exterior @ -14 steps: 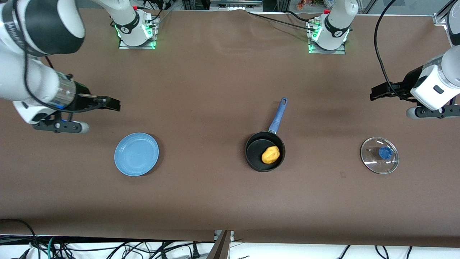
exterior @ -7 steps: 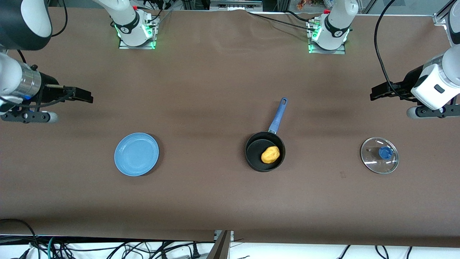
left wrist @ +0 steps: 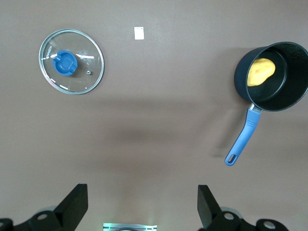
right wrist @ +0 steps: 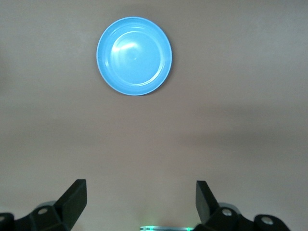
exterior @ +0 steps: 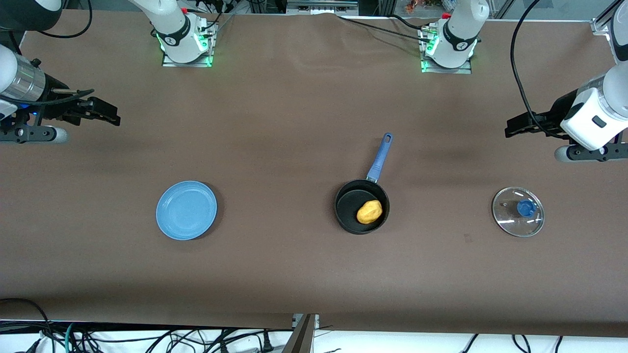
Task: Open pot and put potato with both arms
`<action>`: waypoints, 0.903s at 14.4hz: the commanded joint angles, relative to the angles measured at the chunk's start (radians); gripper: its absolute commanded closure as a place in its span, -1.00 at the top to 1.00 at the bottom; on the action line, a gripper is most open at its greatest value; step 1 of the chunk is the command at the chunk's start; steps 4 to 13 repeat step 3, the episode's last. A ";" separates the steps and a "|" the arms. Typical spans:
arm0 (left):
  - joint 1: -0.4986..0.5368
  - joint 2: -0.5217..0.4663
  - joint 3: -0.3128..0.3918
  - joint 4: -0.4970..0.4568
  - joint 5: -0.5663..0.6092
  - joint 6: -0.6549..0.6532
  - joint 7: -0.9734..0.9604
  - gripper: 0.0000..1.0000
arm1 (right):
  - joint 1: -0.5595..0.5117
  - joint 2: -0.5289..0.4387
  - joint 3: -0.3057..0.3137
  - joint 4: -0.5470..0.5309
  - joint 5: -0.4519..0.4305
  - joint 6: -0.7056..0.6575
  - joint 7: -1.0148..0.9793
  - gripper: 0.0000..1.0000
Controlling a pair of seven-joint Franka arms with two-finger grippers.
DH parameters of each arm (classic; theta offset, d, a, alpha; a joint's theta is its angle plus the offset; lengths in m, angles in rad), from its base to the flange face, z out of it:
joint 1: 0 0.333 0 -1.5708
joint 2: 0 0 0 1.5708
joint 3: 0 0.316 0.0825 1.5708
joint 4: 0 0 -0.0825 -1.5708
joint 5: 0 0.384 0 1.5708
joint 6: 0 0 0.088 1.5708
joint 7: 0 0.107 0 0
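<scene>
1. Saucepan: stands uncovered on the brown worktop; its blue handle points toward 1 o'clock in the front view.
2. Potato: lies inside the saucepan, against the wall at the pan's 3 o'clock.
3. Glass lid: flat on the worktop, blue knob up, well apart from the saucepan toward the left arm's end.
4. Light-blue plate: bare, toward the right arm's end.
5. Left tool: raised over bare worktop, fingers spread wide, gripping nothing.
6. Right tool: raised over bare worktop, fingers likewise spread, gripping nothing.
</scene>
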 commanded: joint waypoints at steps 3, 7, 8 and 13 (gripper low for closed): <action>-0.007 0.026 -0.001 0.042 0.014 -0.018 -0.005 1.00 | -0.012 0.034 0.026 0.078 -0.032 -0.015 -0.021 0.99; -0.007 0.026 -0.001 0.042 0.014 -0.018 -0.005 1.00 | -0.012 0.034 0.026 0.078 -0.032 -0.015 -0.021 0.99; -0.007 0.026 -0.001 0.042 0.014 -0.018 -0.005 1.00 | -0.012 0.034 0.026 0.078 -0.032 -0.015 -0.021 0.99; -0.007 0.026 -0.001 0.042 0.014 -0.018 -0.005 1.00 | -0.012 0.034 0.026 0.078 -0.032 -0.015 -0.021 0.99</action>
